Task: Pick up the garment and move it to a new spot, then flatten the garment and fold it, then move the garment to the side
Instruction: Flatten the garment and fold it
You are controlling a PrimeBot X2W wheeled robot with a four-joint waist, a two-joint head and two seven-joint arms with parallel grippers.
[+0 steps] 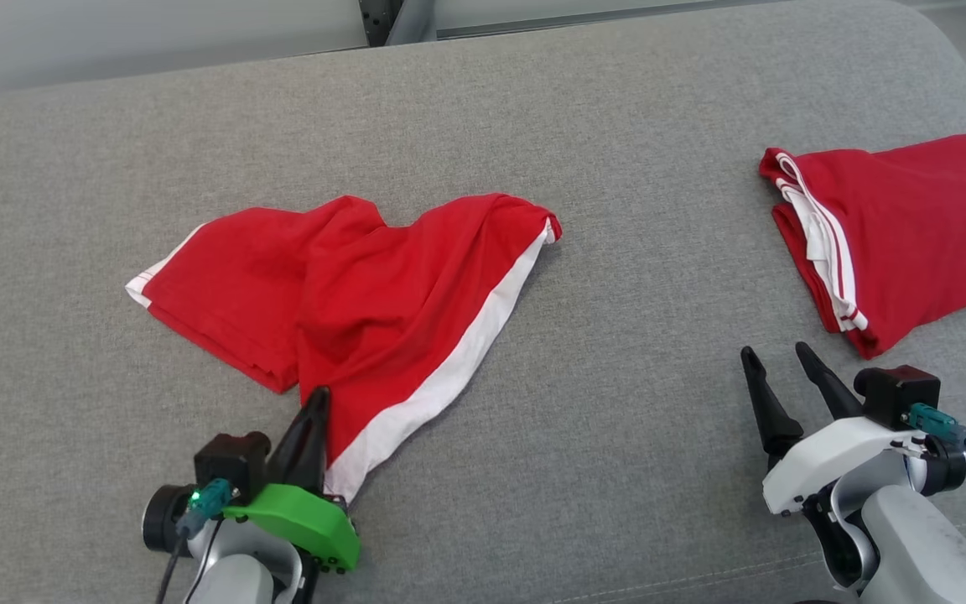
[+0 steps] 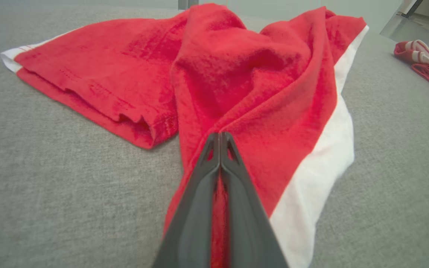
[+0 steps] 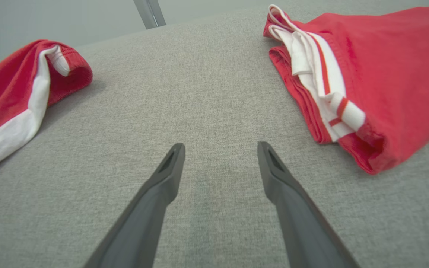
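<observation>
Head view: a crumpled red garment [image 1: 366, 285] with a white band along its right edge lies on the grey surface [image 1: 617, 126], left of centre. The left gripper [image 1: 318, 398] sits at the garment's near corner, its fingers pressed together on the cloth where red meets the white band. The right gripper [image 1: 776, 352] hovers at the lower right with its fingers apart and nothing between them. Just beyond it lies a folded garment [image 1: 911, 226], also red with white striped trim, well apart from the crumpled one.

Left wrist view: the left gripper [image 2: 220, 136] is closed tip to tip, with red cloth pinched between the fingers along their length. The garment [image 2: 237, 74] rises in bunched folds ahead of the tips, its white band running down the right side and a flatter red part spreading left on the surface [image 2: 50, 178]. The folded garment [image 2: 423, 63] shows at the far right.

Right wrist view: the right gripper [image 3: 221, 147] is spread wide over bare surface [image 3: 199, 93], gripping nothing. The garment's [image 3: 9, 93] far corner lies at the left, the folded garment [image 3: 385, 67] at the upper right, neither touching the fingers.
</observation>
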